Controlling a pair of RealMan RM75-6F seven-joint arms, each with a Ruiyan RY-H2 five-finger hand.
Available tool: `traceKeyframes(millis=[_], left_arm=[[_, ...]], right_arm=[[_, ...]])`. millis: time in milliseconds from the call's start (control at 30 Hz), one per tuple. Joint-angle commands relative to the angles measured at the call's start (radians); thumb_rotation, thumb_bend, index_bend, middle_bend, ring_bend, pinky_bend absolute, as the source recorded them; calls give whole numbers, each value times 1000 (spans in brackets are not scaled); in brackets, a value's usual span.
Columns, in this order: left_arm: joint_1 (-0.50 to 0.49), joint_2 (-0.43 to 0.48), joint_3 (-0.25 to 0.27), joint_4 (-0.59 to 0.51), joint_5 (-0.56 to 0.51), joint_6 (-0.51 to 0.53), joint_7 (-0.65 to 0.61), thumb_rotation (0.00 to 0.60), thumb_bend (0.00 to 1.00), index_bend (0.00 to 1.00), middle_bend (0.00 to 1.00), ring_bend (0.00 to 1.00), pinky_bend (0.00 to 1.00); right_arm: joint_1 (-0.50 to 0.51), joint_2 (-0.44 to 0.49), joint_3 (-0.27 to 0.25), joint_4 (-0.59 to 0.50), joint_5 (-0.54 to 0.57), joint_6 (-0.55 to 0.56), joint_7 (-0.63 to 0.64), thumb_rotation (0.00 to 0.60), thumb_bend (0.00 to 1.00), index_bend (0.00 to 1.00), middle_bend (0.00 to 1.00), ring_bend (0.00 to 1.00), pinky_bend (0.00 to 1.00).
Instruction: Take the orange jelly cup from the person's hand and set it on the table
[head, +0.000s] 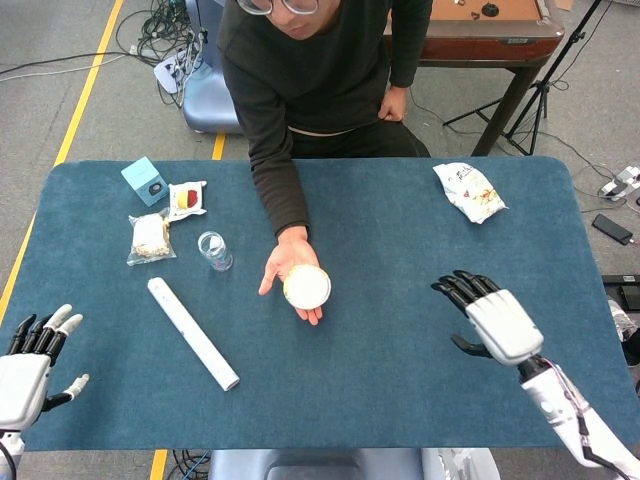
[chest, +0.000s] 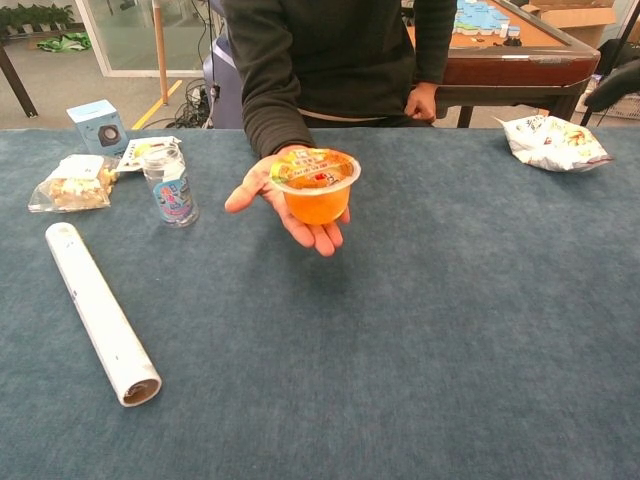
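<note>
The orange jelly cup (chest: 315, 190) sits upright on the person's open palm (chest: 290, 200) above the middle of the table; in the head view its lid (head: 306, 287) glares white. My right hand (head: 490, 319) hovers over the table's right part, fingers spread and empty, well to the right of the cup. A dark fingertip (chest: 613, 86) of it shows at the chest view's right edge. My left hand (head: 30, 360) stays at the front left corner, open and holding nothing.
A white roll (head: 192, 333) lies diagonally left of the cup. Further back left are a small clear bottle (head: 214, 250), two snack packets (head: 150, 237) and a light blue box (head: 145, 181). A snack bag (head: 469, 191) lies at the back right.
</note>
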Motion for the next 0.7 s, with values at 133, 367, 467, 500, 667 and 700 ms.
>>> traceKeyframes(millis=[133, 367, 467, 500, 667, 700], left_arm=[[6, 3, 2, -2, 1, 7, 0, 600, 211, 144, 75, 89, 17], [6, 5, 1, -5, 3, 8, 2, 600, 210, 144, 75, 89, 17], [8, 5, 1, -4, 1, 10, 2, 600, 210, 144, 75, 89, 17], [8, 5, 1, -4, 0, 10, 1, 600, 210, 144, 75, 89, 17], [12, 5, 1, -1, -2, 12, -1, 600, 210, 144, 75, 89, 17], [13, 5, 1, 0, -3, 14, -2, 600, 210, 144, 75, 89, 17]], right_arm=[[201, -52, 94, -36, 132, -225, -82, 600, 209, 161, 127, 66, 244], [379, -154, 155, 16, 306, -385, -166, 600, 124, 41, 47, 0, 178], [450, -205, 167, 53, 377, -429, -203, 600, 109, 2, 11, 0, 151], [476, -226, 170, 69, 404, -442, -216, 600, 108, 0, 5, 0, 148], [572, -296, 166, 133, 511, -476, -272, 600, 107, 0, 0, 0, 147], [588, -307, 162, 143, 529, -479, -284, 600, 107, 0, 0, 0, 147]])
